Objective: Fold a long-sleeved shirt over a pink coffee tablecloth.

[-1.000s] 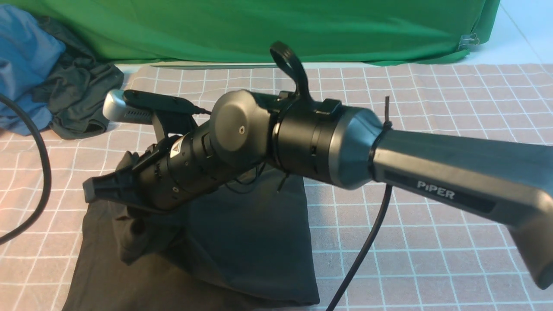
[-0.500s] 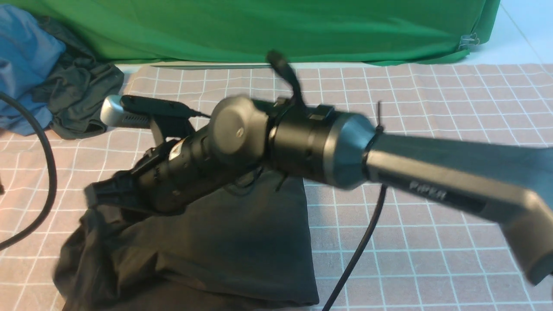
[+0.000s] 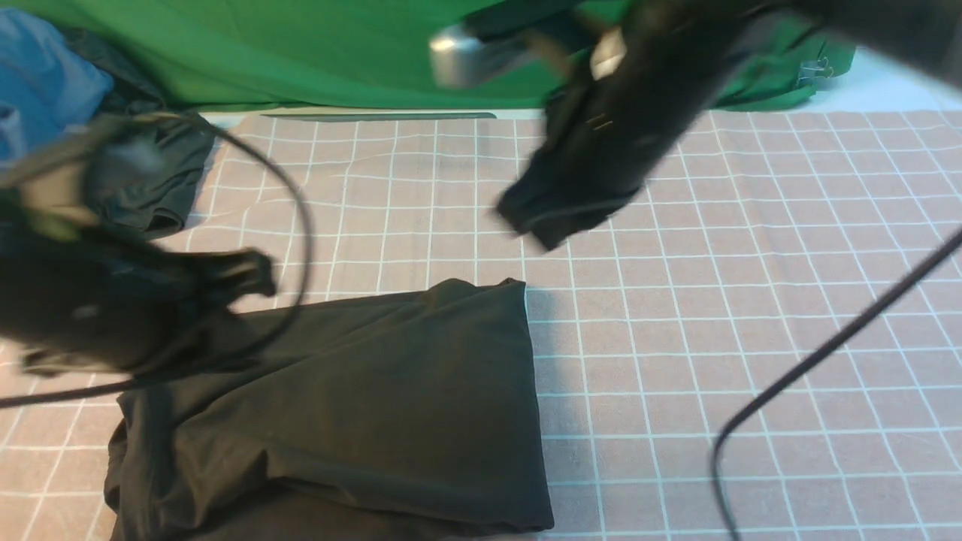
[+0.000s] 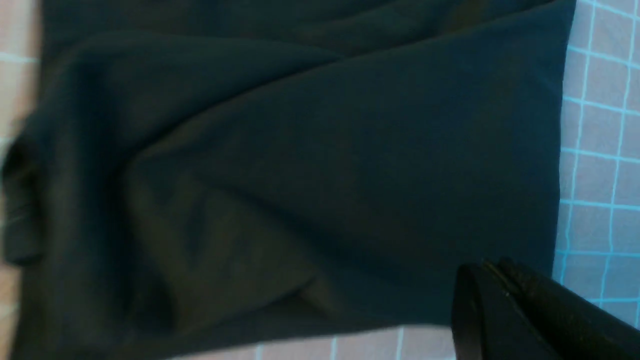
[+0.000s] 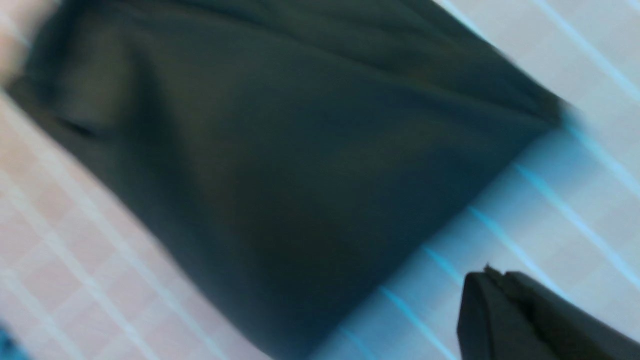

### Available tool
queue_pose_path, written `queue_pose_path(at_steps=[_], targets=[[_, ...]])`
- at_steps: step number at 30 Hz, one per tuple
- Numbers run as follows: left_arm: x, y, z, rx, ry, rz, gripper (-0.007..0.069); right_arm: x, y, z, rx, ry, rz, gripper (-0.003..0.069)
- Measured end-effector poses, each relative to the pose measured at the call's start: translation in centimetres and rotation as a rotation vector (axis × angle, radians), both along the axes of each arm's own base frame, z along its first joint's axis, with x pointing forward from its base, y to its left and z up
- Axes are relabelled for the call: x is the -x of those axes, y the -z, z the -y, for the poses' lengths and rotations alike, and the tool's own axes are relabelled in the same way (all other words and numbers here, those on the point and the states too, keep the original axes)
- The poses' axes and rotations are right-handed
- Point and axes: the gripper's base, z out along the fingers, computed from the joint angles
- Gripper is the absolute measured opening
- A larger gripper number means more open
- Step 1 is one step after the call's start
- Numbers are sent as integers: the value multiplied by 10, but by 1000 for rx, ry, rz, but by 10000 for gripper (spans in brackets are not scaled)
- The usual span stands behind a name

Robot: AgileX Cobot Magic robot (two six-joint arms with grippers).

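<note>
The black shirt (image 3: 353, 406) is laid on the pink cloth (image 3: 751, 315), at the near left of the desk. It is bunched into a thick folded block, with a straight edge on its right side and soft creases across the top. It looks nearly folded, so it seems to have been let go to rest there. No logo or neck label can be seen, so it cannot be told which side faces up.

The left claw (image 3: 252, 274) is held high above the far left corner of the shirt. In the left wrist view its tips (image 4: 492, 272) are pressed together with nothing between them. The right claw (image 3: 545, 218) is held high over the pink cloth, well apart from the shirt, and is blurred. In the right wrist view its tips (image 5: 492, 280) are also together and no cloth is pinched. Both arms appear to be clear of the fold so the shirt is not dragged.

The near edge of the shirt is cut off by the picture. A green cloth (image 3: 316, 52) is hung at the far side. A dark garment (image 3: 154, 188) and a blue garment (image 3: 45, 83) are piled at the far left, partly hidden behind the left arm. A black cable (image 3: 827, 353) is draped across the right.
</note>
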Motion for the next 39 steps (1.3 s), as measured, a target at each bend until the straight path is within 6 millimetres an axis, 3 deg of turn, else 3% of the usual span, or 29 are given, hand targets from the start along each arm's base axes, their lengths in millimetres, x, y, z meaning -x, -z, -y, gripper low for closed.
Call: queue_pose_path(at_steps=[3,8,13,16,22,28,32,39], targets=[[-29,34,14,2,16,-78,13,1,-2,30,34,60,-10,38],[-49,79,22,-31,57,-238,13,9,17,43,86,59,-72,38],[-42,101,18,-88,87,-354,13,11,28,44,101,50,-103,38],[-22,116,13,-106,83,-416,13,10,27,42,81,54,-89,38],[-1,117,5,-141,91,-409,13,8,26,39,42,59,-74,38],[10,91,-15,-282,0,-299,13,9,26,37,17,56,-80,38],[16,75,-17,-271,-22,-246,13,9,25,37,15,54,-78,38],[27,62,-63,-276,-221,-293,13,9,25,36,10,37,-77,38]])
